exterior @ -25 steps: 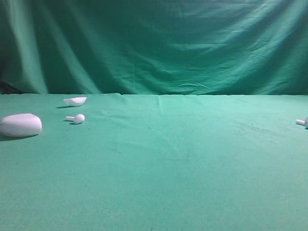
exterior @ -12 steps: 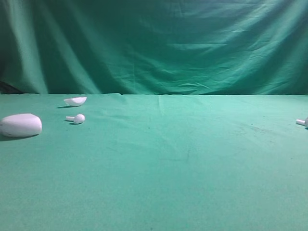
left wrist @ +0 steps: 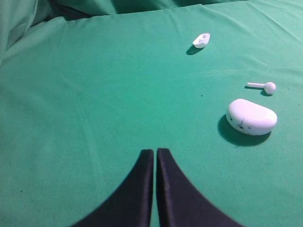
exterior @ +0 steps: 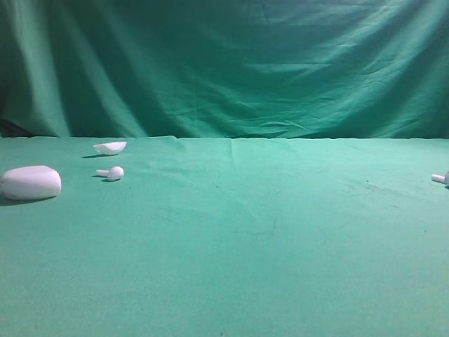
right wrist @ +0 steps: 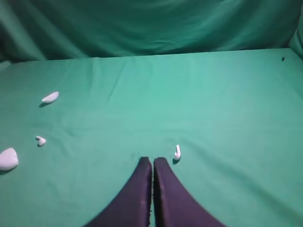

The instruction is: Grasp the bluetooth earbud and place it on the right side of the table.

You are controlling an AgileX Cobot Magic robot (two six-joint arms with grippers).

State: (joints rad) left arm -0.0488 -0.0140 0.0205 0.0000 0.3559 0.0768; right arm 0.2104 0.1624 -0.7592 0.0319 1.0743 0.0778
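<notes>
Two tiny white stemmed earbuds lie on the green table (exterior: 245, 253). One earbud (exterior: 112, 173) lies at the left beside the case, also in the left wrist view (left wrist: 265, 87) and the right wrist view (right wrist: 40, 140). The other earbud (exterior: 440, 178) lies at the far right edge, just right of my right gripper's tips (right wrist: 177, 152). I cannot tell which one bears the dark spot. My left gripper (left wrist: 155, 150) and right gripper (right wrist: 152, 159) are both shut and empty, above bare cloth. Neither shows in the exterior view.
A large white oval case (exterior: 29, 182) sits at the far left, also in the left wrist view (left wrist: 251, 117). A small white lid-like shell (exterior: 110, 147) lies behind it near the green backdrop (exterior: 231, 63).
</notes>
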